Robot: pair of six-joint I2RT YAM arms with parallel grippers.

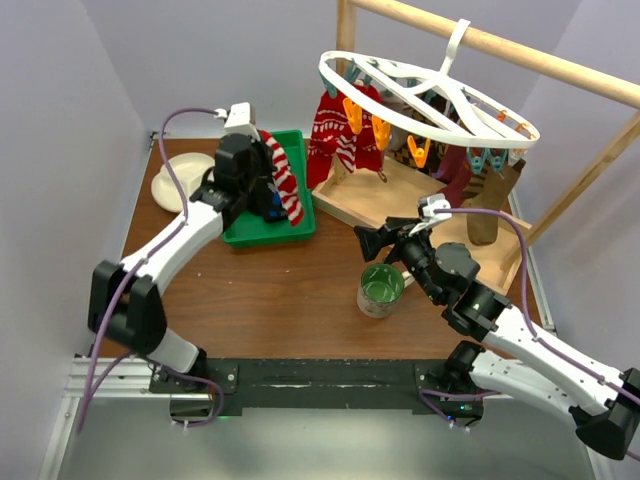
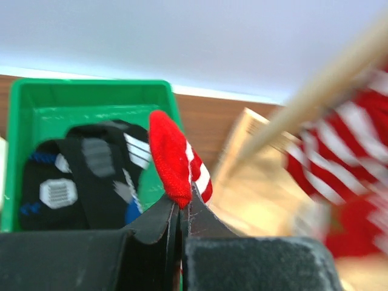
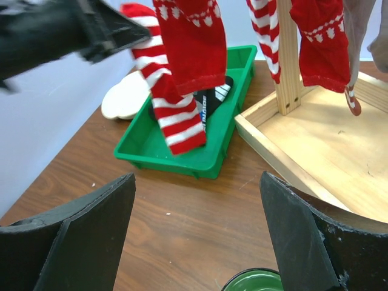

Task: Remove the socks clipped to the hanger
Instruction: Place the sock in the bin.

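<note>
The left gripper (image 1: 262, 165) is seen at the far left of the table (image 1: 300, 300), its jaws pressed together on the red toe of a red-and-white striped sock (image 1: 285, 178). In the left wrist view the fingertips (image 2: 182, 209) are shown pinched on that toe, with no gap between them. The striped sock is held clear of the hanger (image 1: 326, 70) and hangs down from the gripper over a green tray (image 1: 290, 232), its lower end reaching inside the tray, as seen from the right wrist. Black socks (image 2: 85, 176) with white and blue marks are seen lying in the tray. A white dish (image 1: 180, 175) is set just left of the tray. The hanger is hooked on a wooden pole (image 1: 500, 45) at the far right and is tilted. Red patterned socks (image 1: 330, 135) are clipped at its left end, and a dark red sock (image 1: 458, 185) and a brown sock (image 1: 490, 205) are clipped towards its right; all hang above a wooden tray (image 1: 400, 200). The right gripper (image 1: 362, 240) is held high near the middle of the table, just beyond a green can (image 1: 380, 290), with its jaws spread wide and nothing between them. It is pointed left towards the green tray.
</note>
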